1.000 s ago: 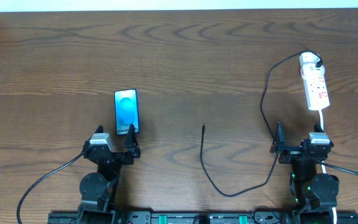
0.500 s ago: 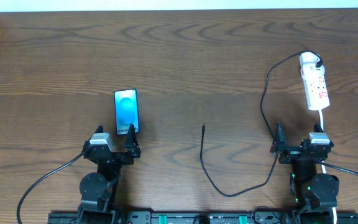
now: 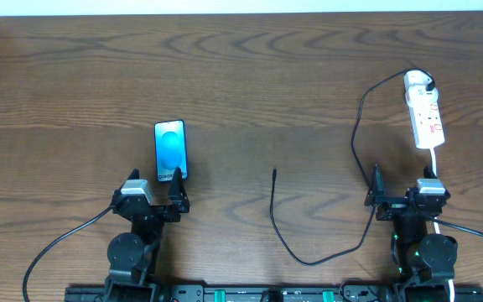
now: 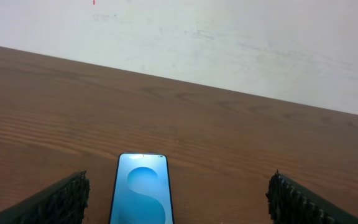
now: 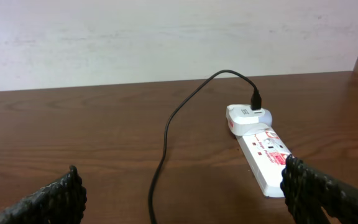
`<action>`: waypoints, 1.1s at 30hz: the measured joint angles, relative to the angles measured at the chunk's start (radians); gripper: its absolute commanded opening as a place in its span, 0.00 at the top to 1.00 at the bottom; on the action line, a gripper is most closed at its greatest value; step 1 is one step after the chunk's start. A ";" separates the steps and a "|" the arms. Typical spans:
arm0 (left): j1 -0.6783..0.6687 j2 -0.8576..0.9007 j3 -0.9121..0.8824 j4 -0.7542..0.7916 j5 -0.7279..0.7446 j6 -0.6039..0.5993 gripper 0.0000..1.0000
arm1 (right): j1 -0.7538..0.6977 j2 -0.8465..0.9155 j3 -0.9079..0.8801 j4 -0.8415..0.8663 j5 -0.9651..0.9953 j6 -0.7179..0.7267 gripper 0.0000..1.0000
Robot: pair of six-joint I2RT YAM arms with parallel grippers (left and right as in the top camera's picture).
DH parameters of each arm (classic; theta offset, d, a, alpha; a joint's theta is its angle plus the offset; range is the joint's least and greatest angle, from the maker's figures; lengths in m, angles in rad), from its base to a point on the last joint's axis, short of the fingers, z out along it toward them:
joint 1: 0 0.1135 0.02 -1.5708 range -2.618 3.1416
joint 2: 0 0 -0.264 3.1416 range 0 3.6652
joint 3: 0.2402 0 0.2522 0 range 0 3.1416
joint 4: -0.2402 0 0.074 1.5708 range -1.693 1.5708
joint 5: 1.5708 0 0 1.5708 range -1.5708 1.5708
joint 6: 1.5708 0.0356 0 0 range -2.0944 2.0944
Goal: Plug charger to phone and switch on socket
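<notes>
While both arms sit low at the near edge, the left gripper gapes empty just in front of the phone. The right gripper, equally wide, faces the socket, and the charger, plugged in there, trails its free tip mid-table, seemingly reachable by either.

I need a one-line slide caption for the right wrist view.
Open right gripper faces the socket strip, black charger plugged into its far end.
</notes>
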 measured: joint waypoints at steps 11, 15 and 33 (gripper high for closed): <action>0.000 0.059 0.038 -0.083 0.003 0.000 0.09 | 0.000 0.000 0.000 0.000 0.000 0.000 0.01; 0.000 0.100 0.050 -0.102 0.002 0.003 0.09 | 0.000 0.000 0.000 0.000 0.000 0.000 0.01; 0.000 0.473 0.439 -0.307 0.002 0.024 0.09 | 0.000 -0.002 0.000 0.001 0.000 0.000 0.01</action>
